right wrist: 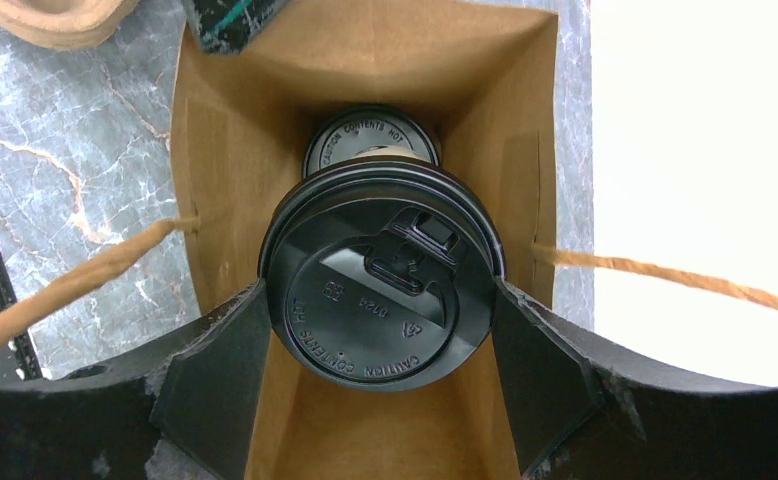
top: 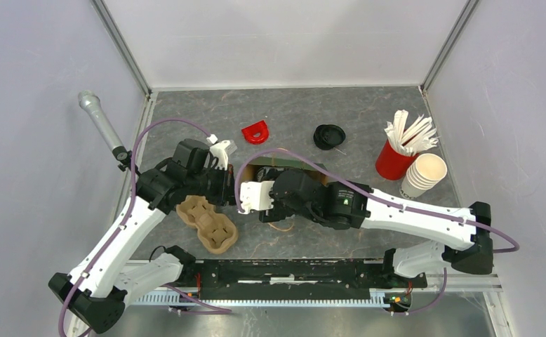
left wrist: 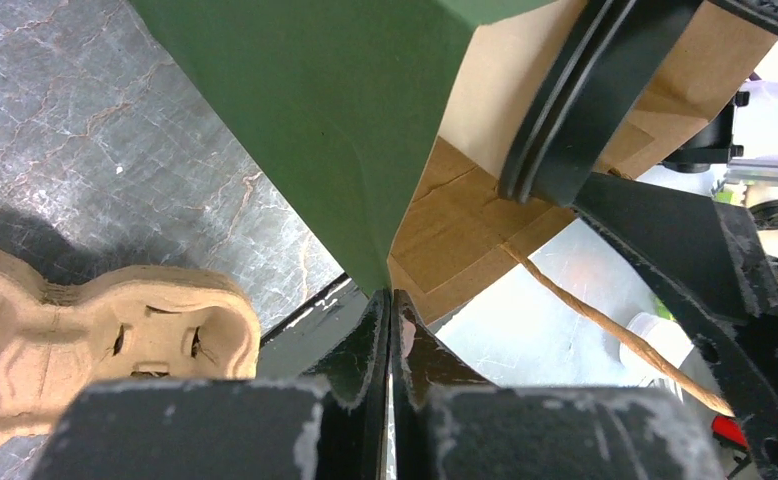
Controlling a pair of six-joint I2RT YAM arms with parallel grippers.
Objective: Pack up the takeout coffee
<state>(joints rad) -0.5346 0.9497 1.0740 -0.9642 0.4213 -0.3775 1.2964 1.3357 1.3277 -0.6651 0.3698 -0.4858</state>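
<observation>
A paper bag, green outside [left wrist: 335,100] and brown inside [right wrist: 365,440], lies open on the table between the arms [top: 291,166]. My right gripper [right wrist: 378,305] is shut on a takeout coffee with a black lid [right wrist: 380,280] and holds it in the bag's mouth. A second lidded coffee [right wrist: 370,140] sits deeper in the bag. My left gripper [left wrist: 392,305] is shut on the bag's edge and holds it. In the top view the left gripper [top: 227,184] and the right gripper [top: 254,198] meet at the bag's left end.
A tan pulp cup carrier [top: 208,223] lies beside the left gripper. A loose black lid [top: 328,136], a red cup of white sticks [top: 395,160] and a stack of unlidded cream cups [top: 423,174] stand at the back right. A red part [top: 255,131] lies behind the bag.
</observation>
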